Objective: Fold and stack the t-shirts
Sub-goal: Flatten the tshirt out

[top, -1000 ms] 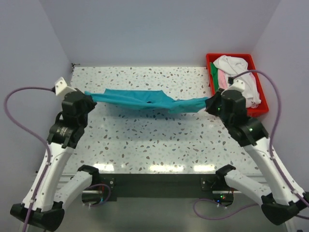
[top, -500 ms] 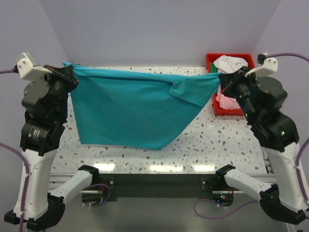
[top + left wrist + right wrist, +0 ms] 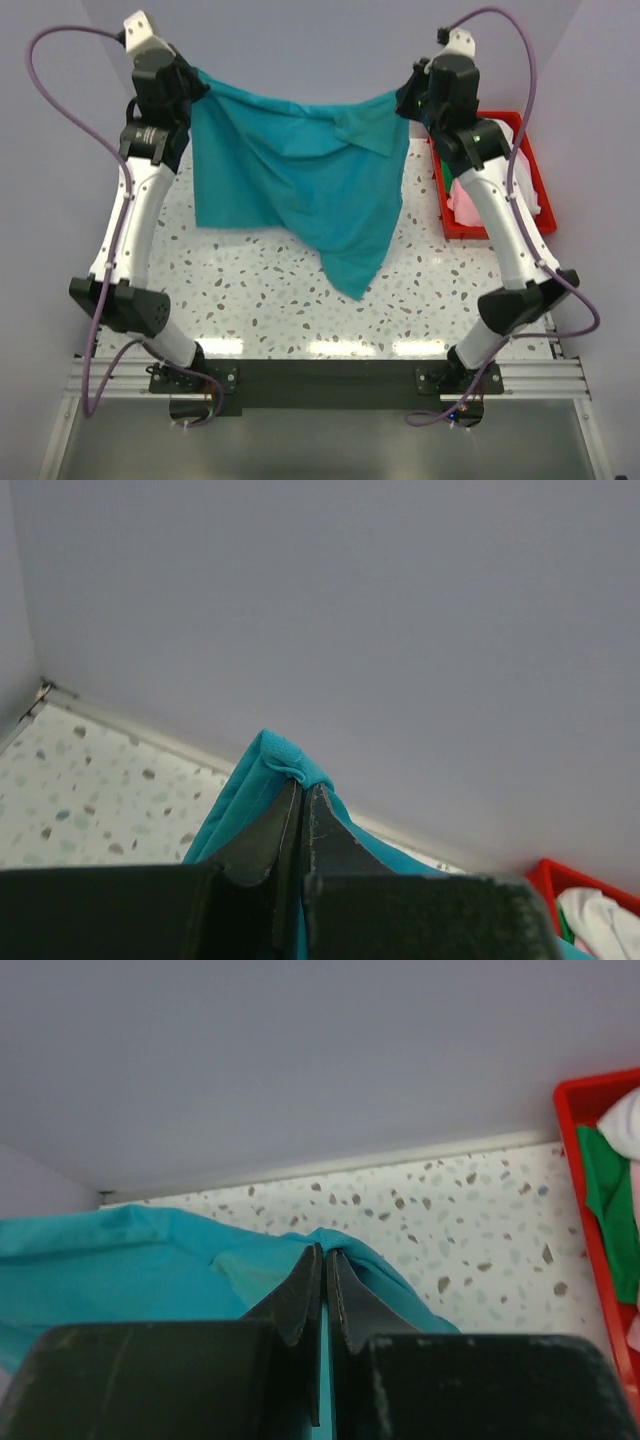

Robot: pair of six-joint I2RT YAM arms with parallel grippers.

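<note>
Teal t-shirt hangs high above the table, the left gripper and right gripper each pinching a top corner. Left wrist view: jaws squeezed on cloth. Right wrist view: the same. Best to lower it slowly, pulled flat

Pale lilac walls are closing in on the upper, left and right sides of the frame. A white speckled tabletop is filling the centre, throwing back overhead light as bright patches along its lower edge. Below it, a black rail is fronting what may be grey floor.
</note>
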